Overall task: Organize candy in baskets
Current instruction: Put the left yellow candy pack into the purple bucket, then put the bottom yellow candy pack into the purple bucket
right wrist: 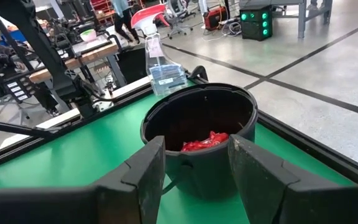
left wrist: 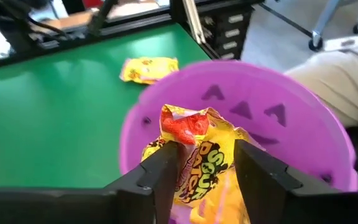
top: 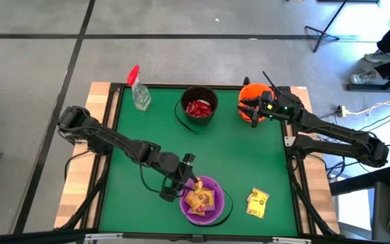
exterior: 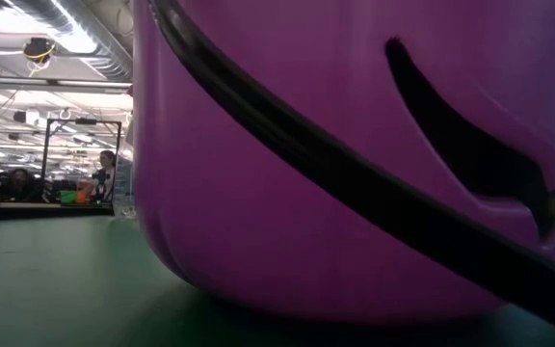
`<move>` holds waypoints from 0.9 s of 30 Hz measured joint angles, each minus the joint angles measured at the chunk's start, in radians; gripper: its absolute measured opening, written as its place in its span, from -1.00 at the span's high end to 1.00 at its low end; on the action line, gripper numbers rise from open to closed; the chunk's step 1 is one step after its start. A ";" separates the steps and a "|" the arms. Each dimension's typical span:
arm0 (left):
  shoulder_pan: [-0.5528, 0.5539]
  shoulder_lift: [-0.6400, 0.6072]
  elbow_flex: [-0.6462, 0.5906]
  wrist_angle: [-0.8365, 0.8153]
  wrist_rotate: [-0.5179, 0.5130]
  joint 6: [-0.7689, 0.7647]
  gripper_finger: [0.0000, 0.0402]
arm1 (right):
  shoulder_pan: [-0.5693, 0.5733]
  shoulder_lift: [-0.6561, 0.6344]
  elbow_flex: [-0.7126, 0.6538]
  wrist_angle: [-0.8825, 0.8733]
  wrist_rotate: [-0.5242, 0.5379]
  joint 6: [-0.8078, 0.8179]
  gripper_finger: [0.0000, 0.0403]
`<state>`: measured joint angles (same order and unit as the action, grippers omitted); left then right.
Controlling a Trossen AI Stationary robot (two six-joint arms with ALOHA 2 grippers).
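Risk: yellow wrapped candy packet [left wrist: 205, 163] is lying btwn parted left hand [left wrist: 205, 168] fingers over round purple plastic bucket [top: 217, 184]; may be snagged, dragged out. Right hand [right wrist: 196, 168] parted, empty.

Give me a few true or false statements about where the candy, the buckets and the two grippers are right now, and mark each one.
1. The black bucket holds red candy. True.
2. The left gripper is over the orange bucket. False: it is over the purple bucket, fingers open either side of a yellow packet.
3. One yellow packet lies on the green mat beside the purple bucket. True.
4. The spray bottle stands inside the black bucket. False: it stands on the mat beside it.
5. The right gripper grips a red packet. False: it is open and empty by the orange bucket.
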<state>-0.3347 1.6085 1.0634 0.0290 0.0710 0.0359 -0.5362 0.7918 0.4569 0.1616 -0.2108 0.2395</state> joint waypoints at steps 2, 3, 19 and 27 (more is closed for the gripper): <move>0.000 0.000 0.000 -0.024 0.009 0.000 0.22 | 0.000 0.000 0.000 0.001 0.000 0.007 0.12; -0.001 0.000 0.000 -0.035 0.011 0.000 0.19 | 0.000 0.000 0.000 0.004 0.000 0.016 0.12; 0.000 -0.115 0.137 -0.246 -0.088 0.035 -0.11 | 0.012 0.000 0.000 0.093 -0.266 0.045 0.12; -0.003 -0.381 0.061 -0.274 -0.215 0.154 -0.01 | 0.269 0.000 0.000 0.095 -0.193 -0.016 0.12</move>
<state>-0.3373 1.2275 1.1248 -0.2448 -0.1438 0.1895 -0.2673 0.7914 0.4572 0.2565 -0.4040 0.2234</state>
